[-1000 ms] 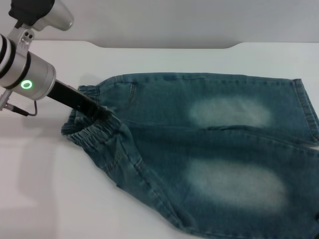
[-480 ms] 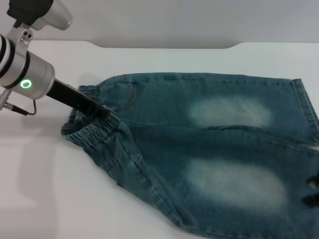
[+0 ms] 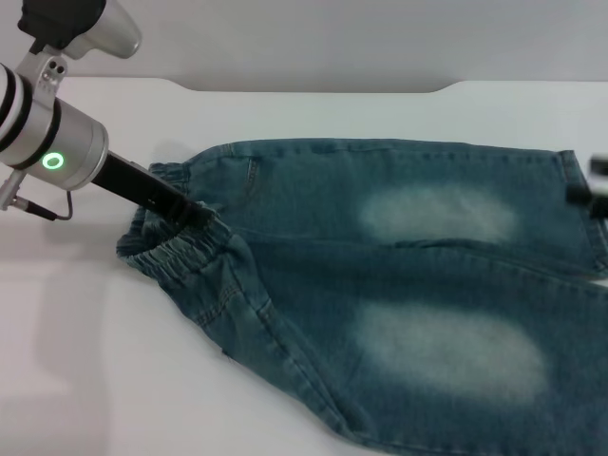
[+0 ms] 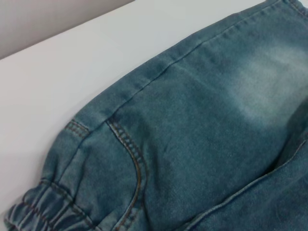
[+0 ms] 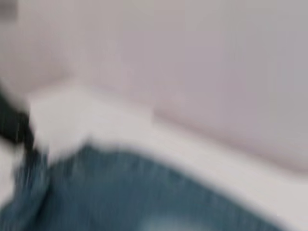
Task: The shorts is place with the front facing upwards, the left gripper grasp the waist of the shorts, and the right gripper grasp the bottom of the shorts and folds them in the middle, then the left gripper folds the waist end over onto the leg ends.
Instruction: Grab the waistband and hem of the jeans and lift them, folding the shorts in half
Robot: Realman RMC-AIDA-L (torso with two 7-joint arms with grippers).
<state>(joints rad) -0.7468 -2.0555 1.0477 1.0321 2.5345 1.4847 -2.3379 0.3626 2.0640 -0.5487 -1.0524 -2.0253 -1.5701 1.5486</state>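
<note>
The blue-green denim shorts (image 3: 380, 285) lie flat on the white table (image 3: 85, 361), with a pale faded patch on each leg. The waist end (image 3: 176, 252), with its gathered elastic band, is on the left and the leg ends (image 3: 581, 204) are on the right. My left gripper (image 3: 197, 215) is at the waistband, shut on a bunched fold of it. The left wrist view shows the pocket seam and the elastic band (image 4: 38, 209) close up. My right gripper (image 3: 594, 185) is a dark blur at the right edge, by the far leg's hem. The right wrist view shows the shorts (image 5: 144, 197) smeared.
Bare white table lies in front of the waistband and along the far side (image 3: 380, 114) up to the grey back wall (image 3: 313, 38). A thin cable (image 3: 43, 211) hangs under the left arm.
The right gripper has moved along the right edge, from beside the near leg up to the far leg's hem. The left gripper and the shorts have stayed put.
</note>
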